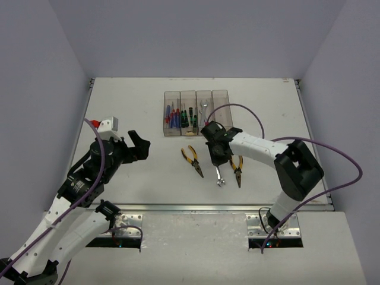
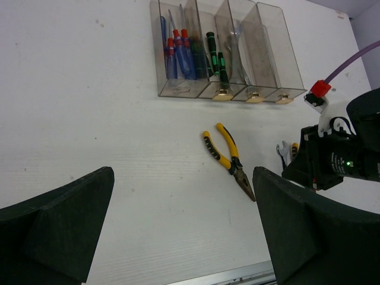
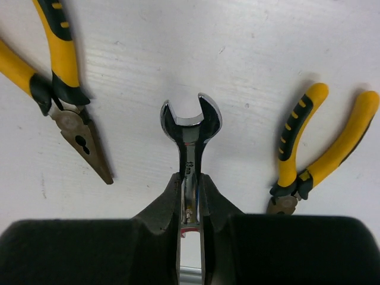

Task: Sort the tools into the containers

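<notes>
A silver open-end wrench (image 3: 190, 127) lies between two yellow-and-black pliers, and my right gripper (image 3: 190, 181) is shut on its shaft. From above, the right gripper (image 1: 217, 159) is over the wrench (image 1: 219, 177), with one pair of pliers (image 1: 192, 160) to its left and the other (image 1: 237, 170) to its right. The clear containers (image 1: 221, 113) stand behind in a row, holding blue/red screwdrivers (image 1: 172, 114), green/black screwdrivers (image 1: 187, 116) and another wrench (image 1: 204, 110). My left gripper (image 1: 138, 145) hangs open and empty, left of the tools.
In the left wrist view the containers (image 2: 270, 47) are at the top, one pair of pliers (image 2: 228, 157) is mid-table, and the right arm's wrist (image 2: 338, 160) is at the right. The table's metal front edge (image 1: 225, 208) runs below the tools.
</notes>
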You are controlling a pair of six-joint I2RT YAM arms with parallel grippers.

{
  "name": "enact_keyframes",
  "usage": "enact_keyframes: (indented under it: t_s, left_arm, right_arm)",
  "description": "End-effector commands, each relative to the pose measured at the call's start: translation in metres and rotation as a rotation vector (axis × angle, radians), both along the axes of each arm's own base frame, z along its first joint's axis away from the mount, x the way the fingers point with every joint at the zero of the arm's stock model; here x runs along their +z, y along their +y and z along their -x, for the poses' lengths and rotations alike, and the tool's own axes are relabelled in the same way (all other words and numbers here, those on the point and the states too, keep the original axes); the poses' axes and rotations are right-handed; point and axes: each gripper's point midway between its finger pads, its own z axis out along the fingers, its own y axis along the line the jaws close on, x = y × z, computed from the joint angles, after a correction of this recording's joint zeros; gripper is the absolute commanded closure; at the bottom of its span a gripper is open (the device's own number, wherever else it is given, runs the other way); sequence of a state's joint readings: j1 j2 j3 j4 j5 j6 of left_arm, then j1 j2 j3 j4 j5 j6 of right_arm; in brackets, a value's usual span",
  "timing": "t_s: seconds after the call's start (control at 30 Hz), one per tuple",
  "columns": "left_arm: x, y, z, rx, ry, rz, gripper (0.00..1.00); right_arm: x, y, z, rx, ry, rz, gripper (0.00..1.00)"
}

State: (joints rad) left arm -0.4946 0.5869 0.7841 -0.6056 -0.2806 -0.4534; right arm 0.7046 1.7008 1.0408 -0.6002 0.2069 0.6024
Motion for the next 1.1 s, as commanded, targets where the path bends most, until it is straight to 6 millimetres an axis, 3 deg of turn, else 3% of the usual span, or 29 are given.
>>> enact_keyframes:
  t_s: [0.0,0.3,0.6,0.67,0.73,0.8,1.07]
  left_arm:
    - [0.009,0.0,-0.005,0.01,-0.037,0.019,0.0]
    - [0.008,-0.001,-0.006,0.009,-0.032,0.017,0.0]
    - [0.007,-0.001,-0.007,0.008,-0.029,0.014,0.0]
    - [0.006,-0.001,-0.007,0.008,-0.025,0.012,0.0]
    - [0.006,-0.001,-0.007,0.009,-0.024,0.013,0.0]
    - [0.006,-0.002,-0.007,0.007,-0.026,0.014,0.0]
    - [0.006,-0.002,-0.007,0.005,-0.026,0.013,0.0]
  right_arm:
    - [0.039,0.006,-0.033,0.004,-0.118,-0.054,1.0]
    - [0.071,0.011,-0.073,0.019,-0.212,-0.093,1.0]
    - [0.05,0.014,-0.076,0.03,-0.162,-0.071,1.0]
    - [0.043,0.009,-0.073,0.023,-0.149,-0.05,0.84]
    - [0.037,0.004,-0.074,0.015,-0.134,-0.037,0.61]
    - [0.031,-0.004,-0.079,0.007,-0.103,-0.038,0.54]
    - [-0.009,-0.021,-0.085,0.048,0.095,-0.02,0.53]
